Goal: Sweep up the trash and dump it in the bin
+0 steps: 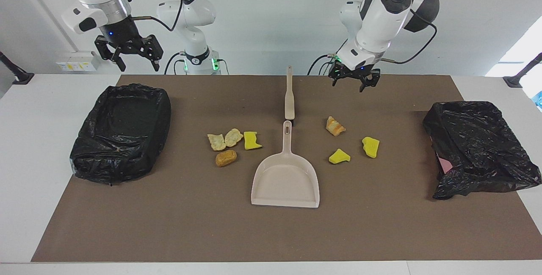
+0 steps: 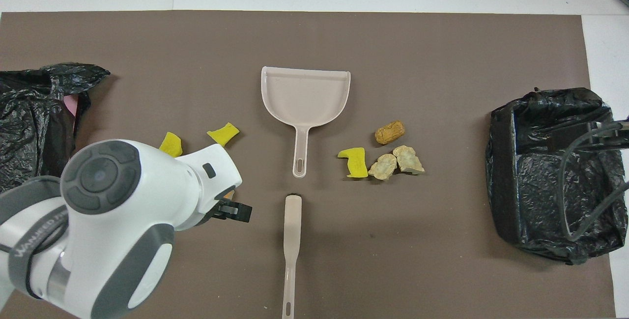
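Facing camera high, across table; overhead steeply down.

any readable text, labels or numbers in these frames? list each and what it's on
"WAN..EED": partial grey lettering on the band of the left arm in the overhead view; its middle letters and its end are unreadable.
Yellow-marked wall box past the right arm's end of the table: too small to read.
Nothing else carries text.

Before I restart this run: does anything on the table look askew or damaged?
Yes: the bin at the left arm's end looks collapsed, its black bag crumpled shut with pink showing; the other bin sits open.
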`<state>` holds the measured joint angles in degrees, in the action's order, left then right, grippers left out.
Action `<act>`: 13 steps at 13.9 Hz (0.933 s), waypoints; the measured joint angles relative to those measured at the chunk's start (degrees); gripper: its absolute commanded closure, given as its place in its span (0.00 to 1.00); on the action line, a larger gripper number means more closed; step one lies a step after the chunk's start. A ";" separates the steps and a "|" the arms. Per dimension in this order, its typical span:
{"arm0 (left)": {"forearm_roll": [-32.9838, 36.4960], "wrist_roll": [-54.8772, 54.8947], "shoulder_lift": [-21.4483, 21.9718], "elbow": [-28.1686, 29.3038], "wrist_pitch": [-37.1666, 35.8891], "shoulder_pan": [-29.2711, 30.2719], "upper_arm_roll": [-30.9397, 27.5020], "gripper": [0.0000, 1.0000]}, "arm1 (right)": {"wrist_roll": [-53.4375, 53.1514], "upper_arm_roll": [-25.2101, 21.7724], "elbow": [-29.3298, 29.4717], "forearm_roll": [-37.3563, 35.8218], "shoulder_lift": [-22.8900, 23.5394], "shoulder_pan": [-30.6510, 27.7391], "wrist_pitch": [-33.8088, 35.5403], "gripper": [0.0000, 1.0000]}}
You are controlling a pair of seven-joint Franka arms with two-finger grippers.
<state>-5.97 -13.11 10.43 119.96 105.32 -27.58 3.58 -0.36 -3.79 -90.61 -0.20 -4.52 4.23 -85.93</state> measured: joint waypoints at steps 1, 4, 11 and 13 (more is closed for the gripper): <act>0.00 -1.87 0.28 1.46 1.17 -1.79 0.02 0.00 | 0.28 0.00 -0.03 0.00 -0.02 0.00 0.00 0.00; 0.00 -7.14 0.29 5.77 5.94 -6.62 0.02 0.00 | 0.78 0.00 -0.10 0.00 -0.05 0.00 0.00 0.00; -0.01 -24.04 -0.56 18.10 20.31 -19.84 0.12 0.00 | 0.94 0.00 -0.16 0.00 -0.09 0.00 -0.22 0.00; -0.01 -26.70 -0.79 19.91 22.09 -22.98 0.16 0.00 | 0.94 0.00 -0.18 0.00 -0.10 0.00 -0.23 0.00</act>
<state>-5.98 -39.82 9.64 139.88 127.41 -50.56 3.74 0.58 -3.79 -90.79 -0.20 -4.62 4.22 -86.16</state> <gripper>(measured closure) 0.000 0.000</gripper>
